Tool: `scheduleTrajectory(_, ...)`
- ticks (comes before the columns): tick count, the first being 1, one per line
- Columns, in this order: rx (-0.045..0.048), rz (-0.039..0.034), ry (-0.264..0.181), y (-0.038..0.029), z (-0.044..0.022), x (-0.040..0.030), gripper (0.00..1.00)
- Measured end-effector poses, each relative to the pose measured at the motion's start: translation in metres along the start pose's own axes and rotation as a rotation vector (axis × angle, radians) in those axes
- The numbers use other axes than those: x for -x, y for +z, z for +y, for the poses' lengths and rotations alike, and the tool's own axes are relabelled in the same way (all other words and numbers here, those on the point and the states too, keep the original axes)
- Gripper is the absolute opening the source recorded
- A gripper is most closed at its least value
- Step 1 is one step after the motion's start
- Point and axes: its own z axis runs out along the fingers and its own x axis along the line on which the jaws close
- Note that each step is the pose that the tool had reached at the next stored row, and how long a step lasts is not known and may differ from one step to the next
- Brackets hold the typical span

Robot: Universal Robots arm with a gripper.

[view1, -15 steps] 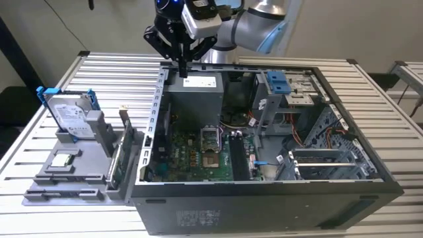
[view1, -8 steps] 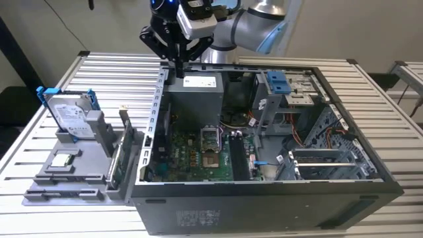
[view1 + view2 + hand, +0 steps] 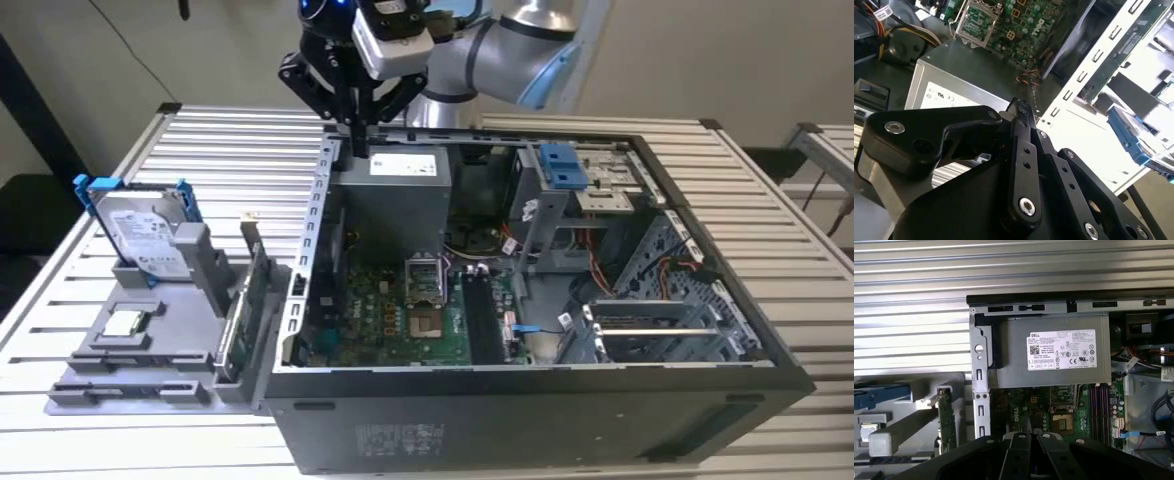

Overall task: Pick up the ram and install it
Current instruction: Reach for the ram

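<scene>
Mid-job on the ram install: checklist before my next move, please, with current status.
1. Gripper free of any load: ok, nothing held.
2. Gripper open for a pick: not ok, shut.
3. Gripper over the holder: not ok, it hangs by the power supply at a corner of the case.
4. Ram spotted in the holder: cannot tell.
5. Memory slots free: ok, they look empty.

A robotics laboratory is pictured. An opened computer case (image 3: 534,420) is laid on a slatted metal table (image 3: 200,140) beneath a robot arm (image 3: 521,45), beside a grey parts fixture (image 3: 120,395).
</scene>
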Motion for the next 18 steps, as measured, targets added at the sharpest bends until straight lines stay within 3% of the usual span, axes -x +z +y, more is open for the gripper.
scheduleTrajectory(6,0.0,0.0,0.0,-0.0002,-0.003,-0.0069,0.11)
scheduleTrajectory(18,0.0002,0.0,0.0,-0.001,-0.014,-0.0281,0.11)
